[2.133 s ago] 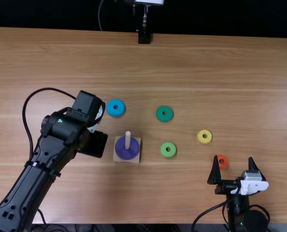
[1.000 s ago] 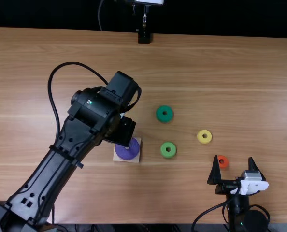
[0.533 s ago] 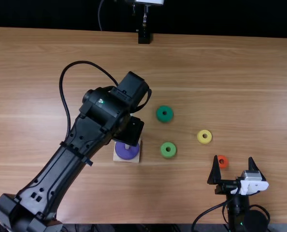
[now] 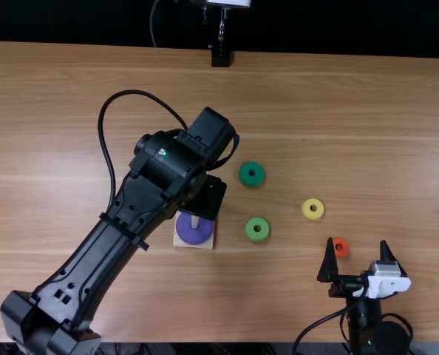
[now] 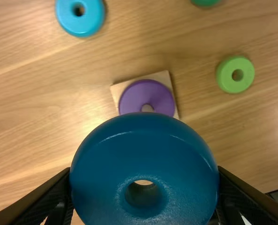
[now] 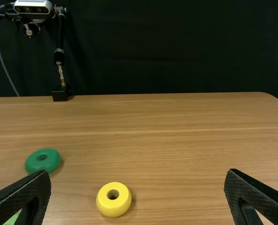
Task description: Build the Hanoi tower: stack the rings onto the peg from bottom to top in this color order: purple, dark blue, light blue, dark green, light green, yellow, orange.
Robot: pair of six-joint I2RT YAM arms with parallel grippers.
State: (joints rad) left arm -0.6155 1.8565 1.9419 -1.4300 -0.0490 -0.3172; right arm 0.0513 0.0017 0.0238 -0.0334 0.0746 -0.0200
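The left arm's fingers (image 5: 40,201) were closed on opposite sides of the dark blue ring (image 5: 143,140), which was held above the surface (image 4: 315,111) close to the peg (image 4: 194,222). The purple ring (image 4: 194,237) lay around the peg on its wooden base (image 5: 164,77); the dark blue ring was evidently the second to be placed. In the left wrist view the peg's tip appeared beyond the held ring's edge, not through its hole, so the two were probably out of line; the height between them could not be judged. If lowered on that line, the ring might catch its underside on the tip, tilt between the fingers or push the base aside. Release before the peg had entered the hole could let the ring roll off. The light blue ring (image 5: 80,26), dark green ring (image 4: 252,182) and light green ring (image 4: 257,236) lay apart on the surface, the latter two liable to a knock should the wrist swing wide. The right arm's fingers (image 6: 29,192) stood wide apart; the orange ring (image 4: 344,242) lay near them, where a careless start could nudge it, and the yellow ring (image 4: 312,216) lay farther off.
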